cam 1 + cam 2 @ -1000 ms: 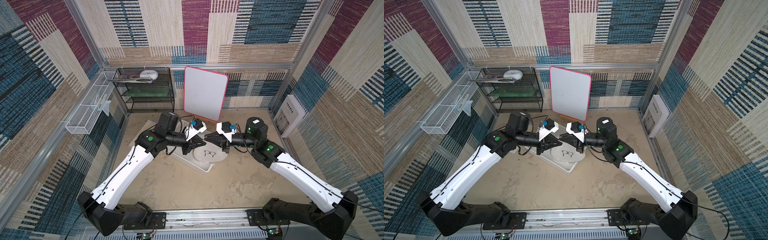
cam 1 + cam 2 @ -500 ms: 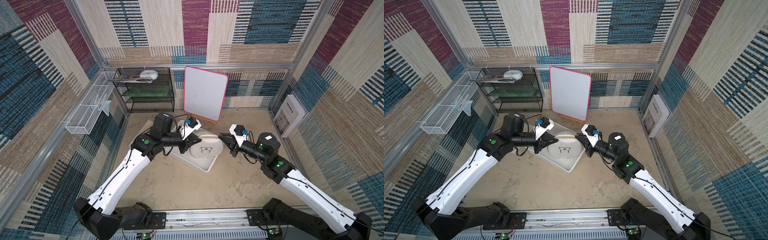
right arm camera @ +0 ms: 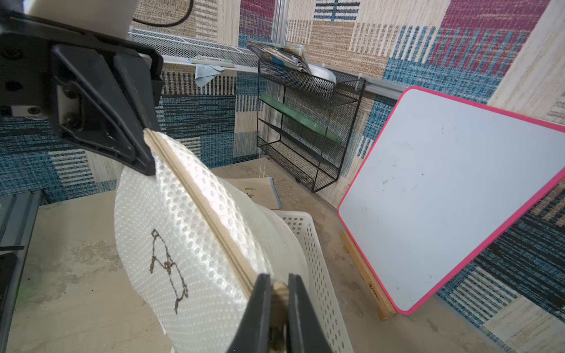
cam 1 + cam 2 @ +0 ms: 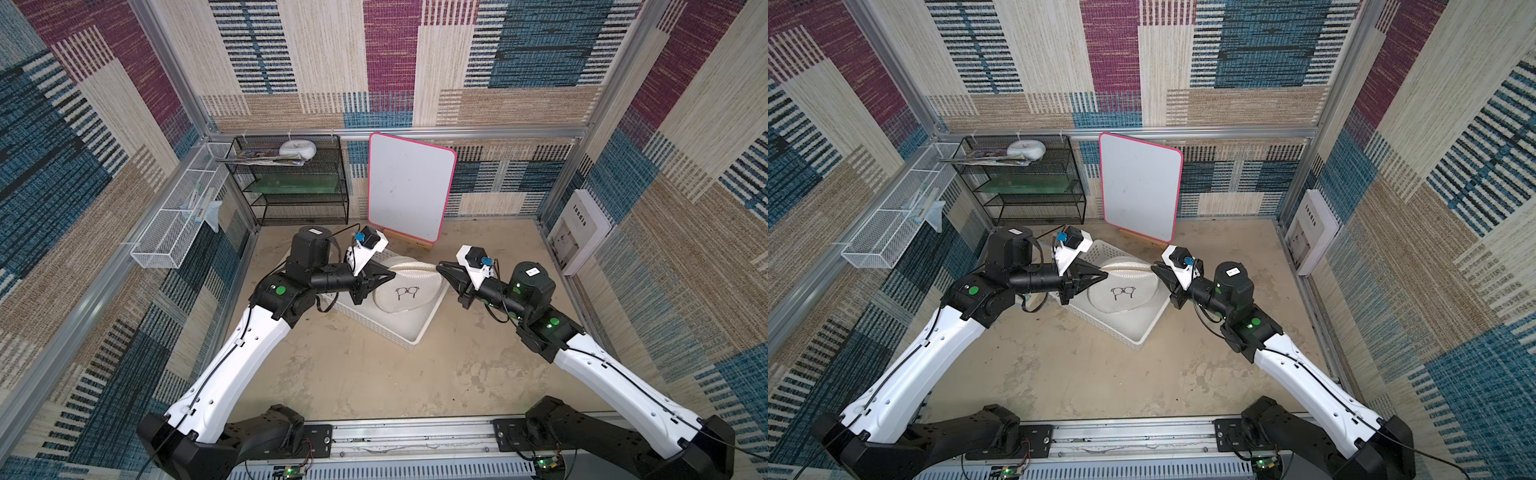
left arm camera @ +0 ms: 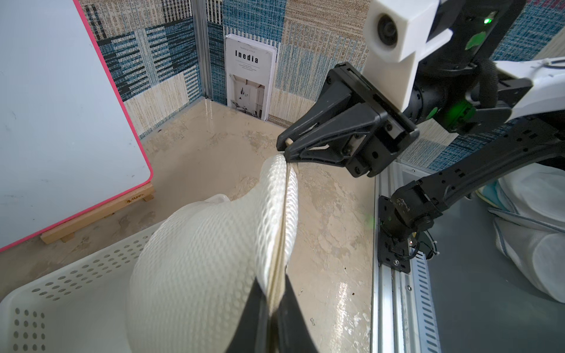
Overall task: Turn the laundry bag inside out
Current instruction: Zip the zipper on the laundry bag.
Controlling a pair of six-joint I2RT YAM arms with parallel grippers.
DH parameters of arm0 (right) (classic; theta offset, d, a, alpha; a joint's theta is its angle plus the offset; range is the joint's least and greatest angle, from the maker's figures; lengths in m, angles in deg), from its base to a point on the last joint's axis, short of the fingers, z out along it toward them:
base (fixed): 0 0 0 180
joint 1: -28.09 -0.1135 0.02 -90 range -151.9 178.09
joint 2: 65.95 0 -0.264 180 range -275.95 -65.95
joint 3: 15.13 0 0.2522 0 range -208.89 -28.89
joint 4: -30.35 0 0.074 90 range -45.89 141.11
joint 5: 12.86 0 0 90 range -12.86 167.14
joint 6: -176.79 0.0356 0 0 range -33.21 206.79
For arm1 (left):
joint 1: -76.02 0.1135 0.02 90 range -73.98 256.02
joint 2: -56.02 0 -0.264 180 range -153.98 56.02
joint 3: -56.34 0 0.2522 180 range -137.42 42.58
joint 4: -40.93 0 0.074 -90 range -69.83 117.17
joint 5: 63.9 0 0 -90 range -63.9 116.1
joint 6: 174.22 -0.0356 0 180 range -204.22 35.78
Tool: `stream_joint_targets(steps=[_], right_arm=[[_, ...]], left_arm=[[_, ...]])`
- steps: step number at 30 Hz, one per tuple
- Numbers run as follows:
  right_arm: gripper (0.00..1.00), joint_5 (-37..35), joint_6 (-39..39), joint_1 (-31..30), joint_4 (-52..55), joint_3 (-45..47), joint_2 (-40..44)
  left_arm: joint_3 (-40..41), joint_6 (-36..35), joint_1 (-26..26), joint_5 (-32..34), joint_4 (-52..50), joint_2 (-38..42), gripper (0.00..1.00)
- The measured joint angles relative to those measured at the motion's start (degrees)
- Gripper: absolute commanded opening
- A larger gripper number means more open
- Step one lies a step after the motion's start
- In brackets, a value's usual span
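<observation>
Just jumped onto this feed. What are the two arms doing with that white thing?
Both arms hold the soft white net-mesh laundry bag stretched between them, above the rigid white perforated plastic basket. The left gripper pinches one end of the bag's beige zipper seam, and the right gripper pinches the opposite end. The zipper looks closed, so the bag does not look opened up yet.

White mesh bag (image 4: 409,286), round, zip closed, hangs stretched taut over the basket (image 4: 419,328), zip edge uppermost, spectacles mark showing.
</observation>
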Motion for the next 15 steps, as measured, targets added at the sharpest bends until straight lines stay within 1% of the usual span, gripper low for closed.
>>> stream_joint_targets(steps=[1,3,7,11,15], right_arm=[[0.0,0.1,-0.5,0.3,0.8,-0.9,-0.5],[0.0,1.9,-1.0,0.4,1.9,-3.0,-2.1],[0.0,9.4,-2.7,-0.7,4.4,-9.0,-6.4],[0.0,14.0,-4.4,-1.8,6.7,-11.6,-8.9],[0.0,17.6,-5.3,-2.6,7.8,-13.2,-10.4]], left_arm=[[-0.3,0.0,0.1,0.0,-0.1,0.0,0.59],[-0.8,-0.9,-0.2,0.1,0.0,-0.3,0.65],[-0.8,-4.3,-2.6,0.6,-2.1,-1.0,0.67],[-1.5,-7.4,-4.4,1.7,-4.0,-1.6,0.68],[-1.8,-9.2,-4.8,3.0,-5.5,-2.3,0.68]])
